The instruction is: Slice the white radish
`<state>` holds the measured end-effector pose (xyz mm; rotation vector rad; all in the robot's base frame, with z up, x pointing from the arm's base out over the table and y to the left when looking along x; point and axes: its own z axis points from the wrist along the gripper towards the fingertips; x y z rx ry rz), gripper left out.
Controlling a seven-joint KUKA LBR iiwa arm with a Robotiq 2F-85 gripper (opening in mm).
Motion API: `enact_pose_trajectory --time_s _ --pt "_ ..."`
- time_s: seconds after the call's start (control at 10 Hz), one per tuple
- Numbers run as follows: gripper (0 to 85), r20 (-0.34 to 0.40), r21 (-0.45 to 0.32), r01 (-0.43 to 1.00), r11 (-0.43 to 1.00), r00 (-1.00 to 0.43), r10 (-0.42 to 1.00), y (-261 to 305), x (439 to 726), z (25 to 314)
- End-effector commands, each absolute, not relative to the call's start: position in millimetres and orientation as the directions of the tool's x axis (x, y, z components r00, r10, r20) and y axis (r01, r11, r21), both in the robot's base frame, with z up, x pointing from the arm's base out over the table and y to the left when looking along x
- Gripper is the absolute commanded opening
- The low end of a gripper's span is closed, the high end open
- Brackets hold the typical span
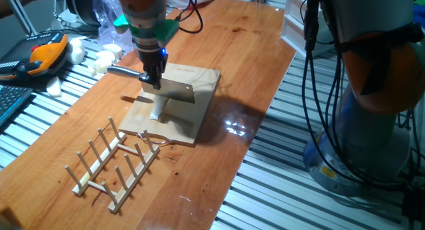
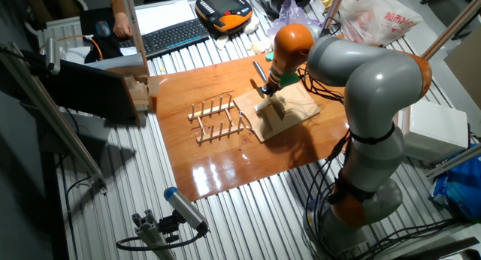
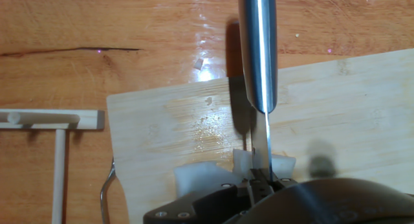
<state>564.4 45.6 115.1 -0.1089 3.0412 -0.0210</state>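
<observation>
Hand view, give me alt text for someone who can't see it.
Seen from above, a steel knife held in the gripper stands edge-down in a creamy-white radish chunk on a pale wooden cutting board. A wooden peg rack lies at left on the brown table.

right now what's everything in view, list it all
radish: one, creamy white, on the cutting board under the knife blade
knife: one, steel blade and handle, held in the gripper over the board
cutting board: one, pale wood, middle of the table
rack: one, light wood with pegs, beside the board
wire hook: one, thin metal, at the board's near corner
table: one, reddish-brown wood
white lumps: a few, off the table's far edge
pendant: one, orange and black, beyond the table
keyboard: one, black, beside the pendant
gripper: one, black, shut on the knife
arm: one, grey and orange
</observation>
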Motion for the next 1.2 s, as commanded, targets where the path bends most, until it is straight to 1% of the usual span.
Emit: enact_pose_trajectory --time_s 0.0,0.5,1.1 --pt "0.0 -0.099 -0.02 -0.069 0.997 -0.993 -0.071 45 564 115" --pt "0.0 -0.099 -0.016 -0.066 0.998 -0.993 -0.067 44 564 113" --pt "0.0 -0.126 -0.004 -0.058 0.998 -0.99 -0.058 43 562 105"
